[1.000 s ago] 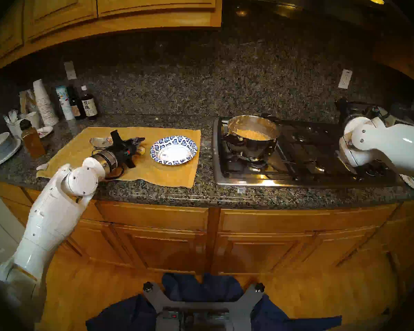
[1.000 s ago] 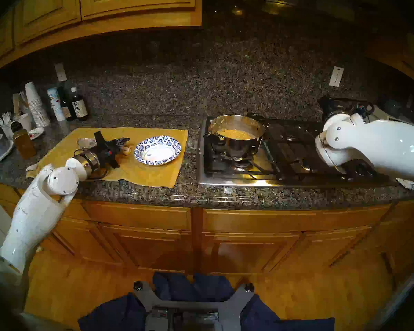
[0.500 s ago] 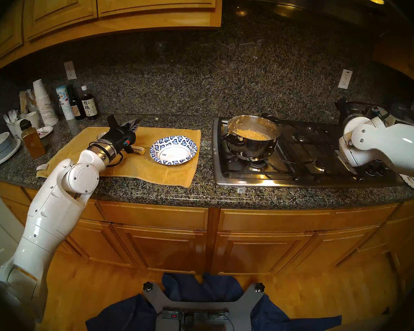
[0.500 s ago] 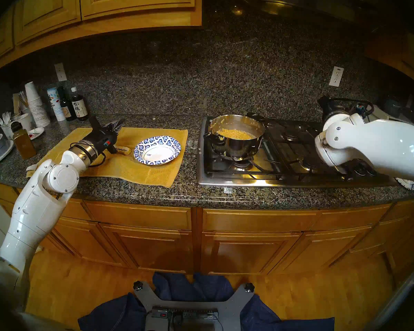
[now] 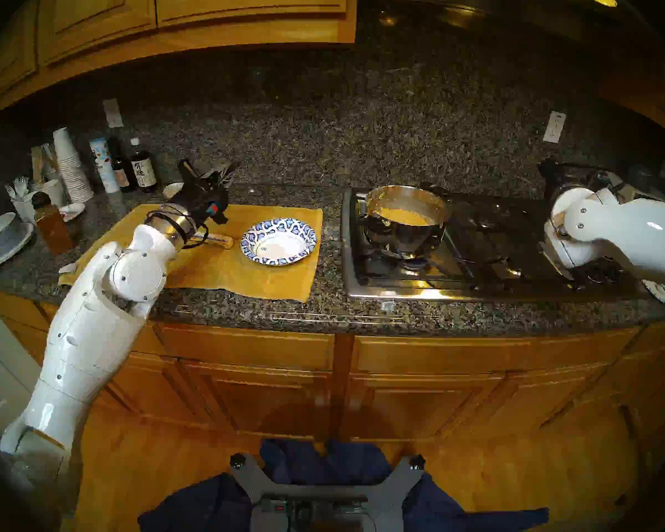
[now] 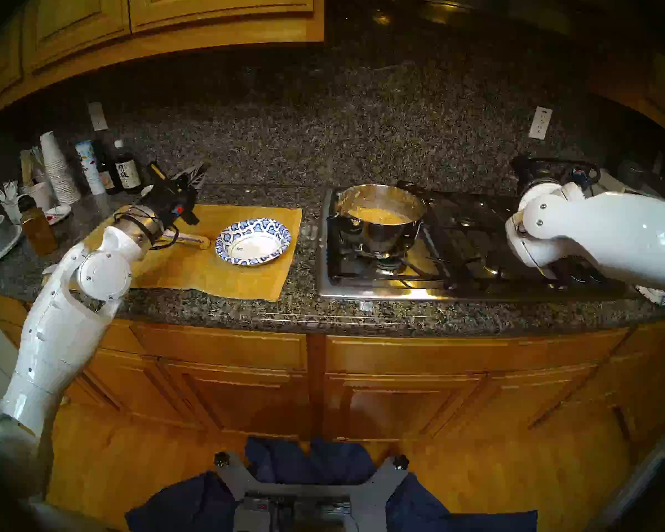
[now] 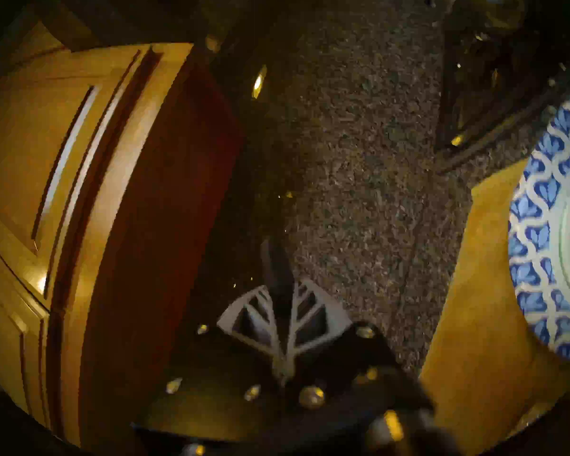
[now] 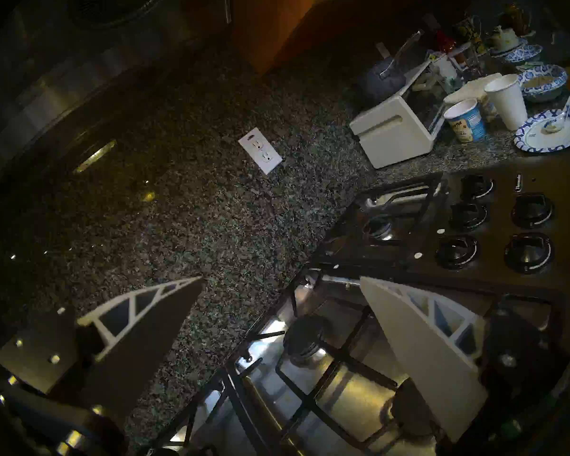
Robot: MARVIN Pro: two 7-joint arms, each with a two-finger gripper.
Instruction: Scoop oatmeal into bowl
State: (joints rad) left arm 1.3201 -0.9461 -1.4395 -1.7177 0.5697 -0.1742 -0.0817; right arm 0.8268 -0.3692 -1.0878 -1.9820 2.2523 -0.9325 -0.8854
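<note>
The oatmeal (image 5: 404,214) fills a steel pot (image 5: 406,239) on the stove's left burner. The blue-and-white bowl (image 5: 304,231) (image 7: 540,215) sits empty on a yellow cloth (image 5: 246,274). My left gripper (image 5: 225,172) (image 7: 277,267) hangs above the cloth's back edge, left of the bowl, with its fingers pressed shut. A pale spoon bowl (image 5: 173,189) sticks out on the gripper's left side; the handle is mostly hidden. My right gripper (image 8: 281,277) is open and empty over the stove's right burners.
A spoon-shaped ceramic rest (image 5: 217,240) lies on the cloth under my left wrist. Bottles (image 5: 143,166), stacked paper cups (image 5: 72,162), an amber jar (image 5: 52,228) and grey stacked bowls (image 5: 1,239) crowd the back left. Cups, bowls and a white box (image 8: 395,133) stand right of the stove (image 5: 496,266).
My left gripper has risen and swung back from low over the cloth to its rear edge, and the pale spoon bowl moved with it. The right arm has stayed put.
</note>
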